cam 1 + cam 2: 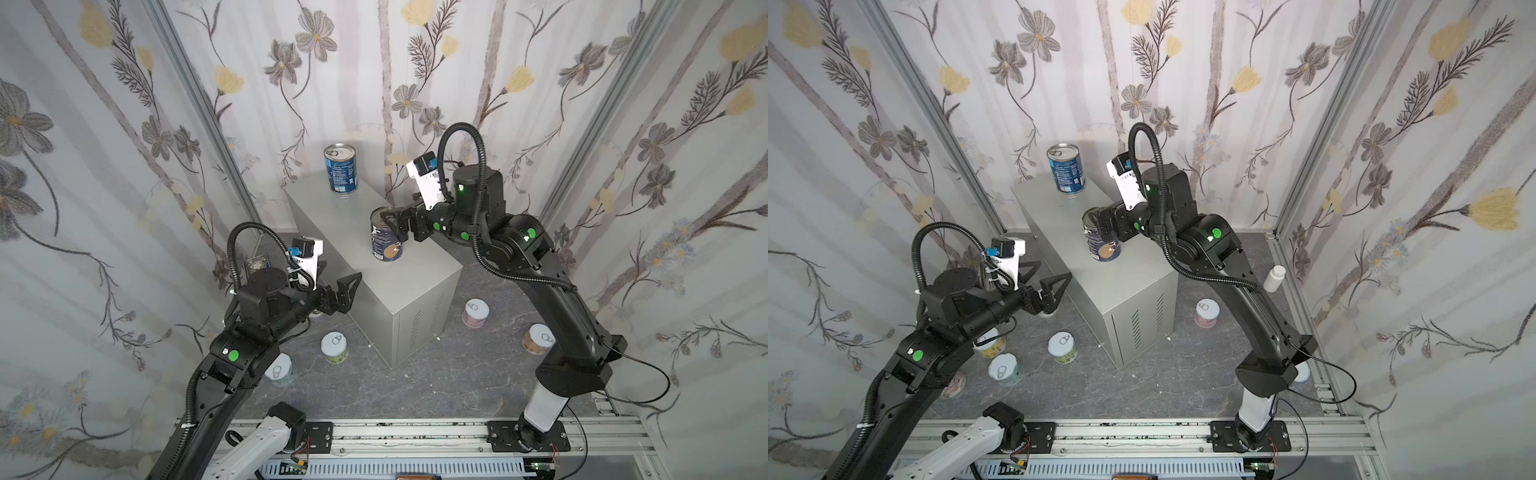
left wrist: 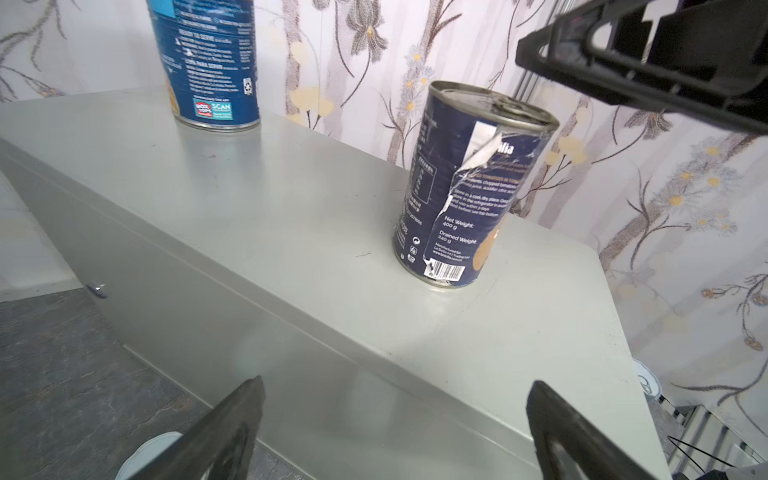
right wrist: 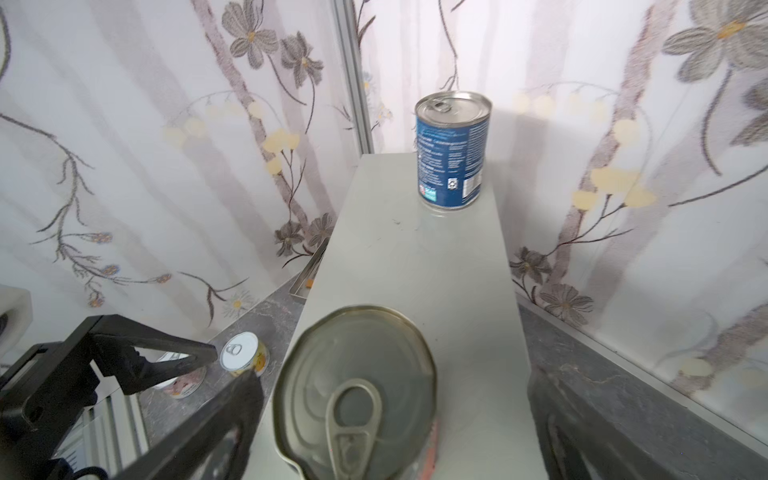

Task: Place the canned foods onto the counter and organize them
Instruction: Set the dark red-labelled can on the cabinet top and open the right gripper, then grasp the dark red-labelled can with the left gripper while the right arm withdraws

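The counter (image 1: 332, 232) is a light grey metal cabinet. Two tall dark blue cans stand upright on its top. One can (image 1: 341, 168) is at the far end. The other, with a torn label (image 1: 386, 237), stands mid-top between the fingers of my right gripper (image 1: 392, 224). In the right wrist view that gripper (image 3: 395, 378) is open, with a clear gap between one finger (image 3: 552, 415) and the can's lid (image 3: 357, 374). My left gripper (image 1: 338, 276) is open and holds nothing, level with the counter's left side (image 2: 208, 316).
Several short pale-lidded cans stand on the dark floor: left of the counter (image 1: 1063, 348) (image 1: 1005, 370) (image 1: 990, 343), and right of it (image 1: 1206, 312) (image 1: 538, 338). A white pill bottle (image 1: 1274, 277) stands by the right wall. Flowered curtains close in three sides.
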